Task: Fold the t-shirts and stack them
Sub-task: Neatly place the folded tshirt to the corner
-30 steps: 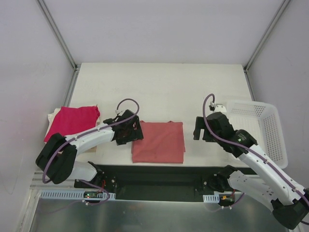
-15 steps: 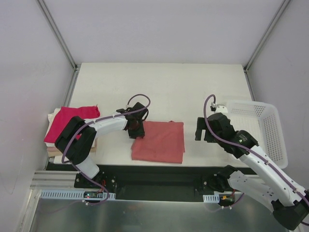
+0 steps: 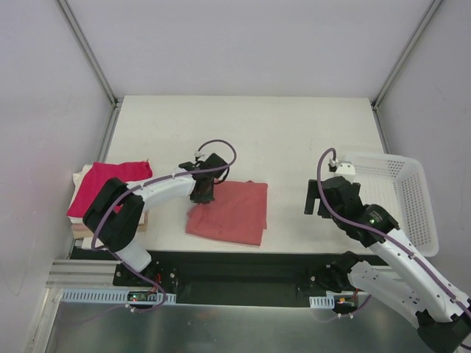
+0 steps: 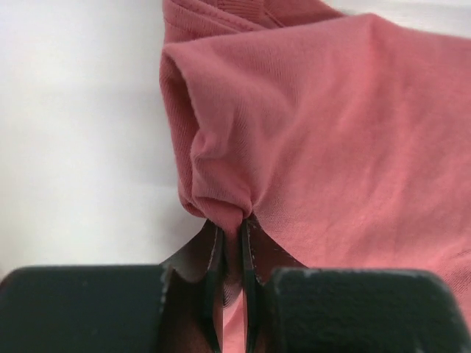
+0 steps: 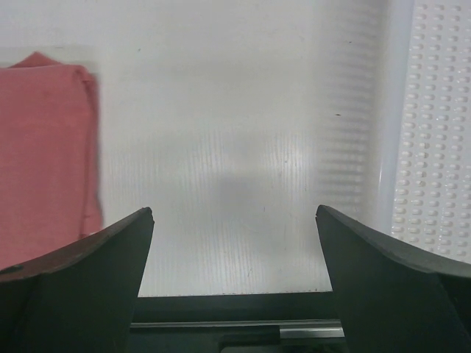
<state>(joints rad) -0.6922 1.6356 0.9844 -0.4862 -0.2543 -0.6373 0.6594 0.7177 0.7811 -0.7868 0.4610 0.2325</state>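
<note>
Salmon t-shirt (image 3: pixel 234 215), pinched at its ten-o'clock corner by the left end effector (image 4: pixel 231 225), may unfold when dragged, as the bite seems shallow.

The salmon-pink cotton t-shirt (image 4: pixel 346 132) is soft matt jersey, and up close you can see the fine knit with zero shine. The folded magenta-red t-shirt (image 3: pixel 103 184) and the cream folded t-shirts (image 3: pixel 81 179) under it look like the same dull cloth. The white table (image 3: pixel 250 132) reads smooth and matt from above, though the right wrist view shows faint fine ridges with a slight sheen. The white mesh basket (image 3: pixel 383 156) is hard, slightly glossy plastic. The left gripper (image 4: pixel 232 228) and right gripper (image 5: pixel 234 220) are smooth matt black plastic.
</note>
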